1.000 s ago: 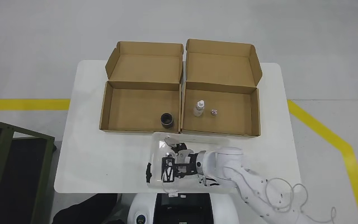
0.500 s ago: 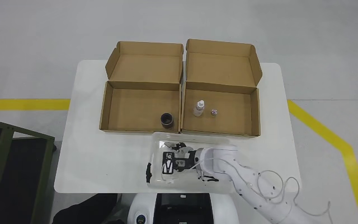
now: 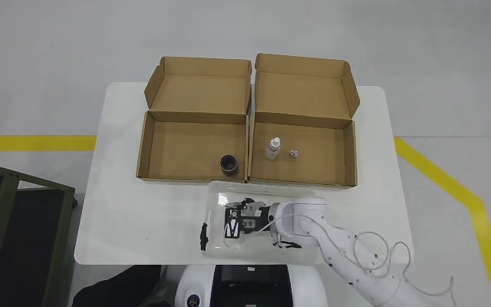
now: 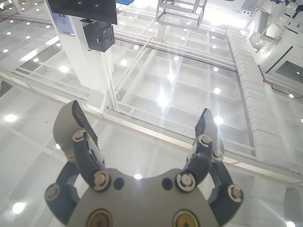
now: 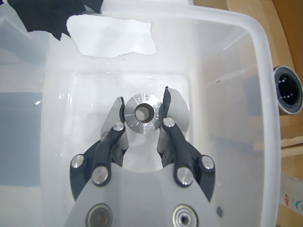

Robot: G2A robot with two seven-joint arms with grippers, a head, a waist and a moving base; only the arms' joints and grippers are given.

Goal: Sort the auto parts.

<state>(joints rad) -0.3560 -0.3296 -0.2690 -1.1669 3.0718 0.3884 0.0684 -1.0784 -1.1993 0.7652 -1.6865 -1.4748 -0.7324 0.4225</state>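
Sorting auto parts: the right end effector (image 5: 142, 106), down inside the clear bin (image 5: 261, 45) on the worktop (image 3: 138, 215), is closing on a metal ring (image 5: 148, 125) from both sides. The next step is likely a straight lift clear of the bin, then a carry to a box (image 3: 165, 150). The left end effector (image 4: 142, 119) gapes wide, empty.

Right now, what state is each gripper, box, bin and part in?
Right gripper: jaws closing on the metal ring, down inside the clear bin.
Left gripper: jaws open, empty.
Clear bin: no lid on.
Ring box: lid open, black ring inside.
Bottle box: lid open, bottle inside.
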